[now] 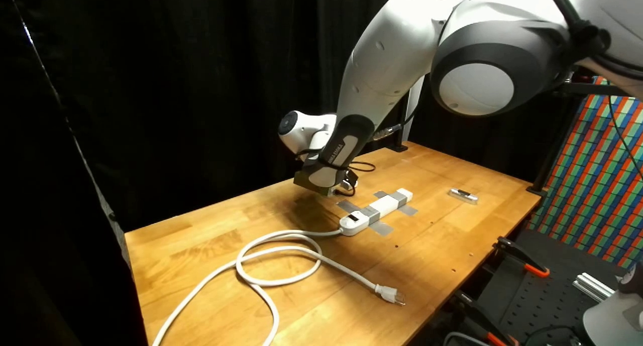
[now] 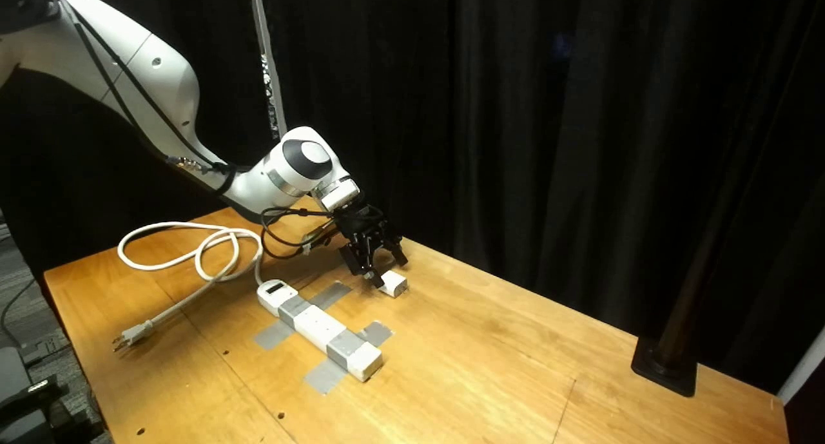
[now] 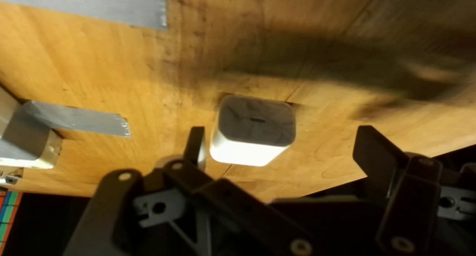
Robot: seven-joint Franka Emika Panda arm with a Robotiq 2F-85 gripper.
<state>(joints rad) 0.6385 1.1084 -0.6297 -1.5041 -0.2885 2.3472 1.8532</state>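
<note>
Wrist view: gripper (image 3: 279, 131) jaws spread wide apart; white block (image 3: 256, 131), slot in its facing end, shows between them, nearer one side. Whether they touch, can't tell. Gray tape (image 3: 85, 119) on the wood nearby.

In an exterior view: block on the table (image 2: 483, 341), right by the jaws, near the taped-down power strip (image 2: 320, 328).

In an exterior view: arm (image 1: 387, 49) hides the jaws. Strip's cord (image 1: 274, 283) loops loosely; plug (image 1: 387, 293) near table edge.
</note>
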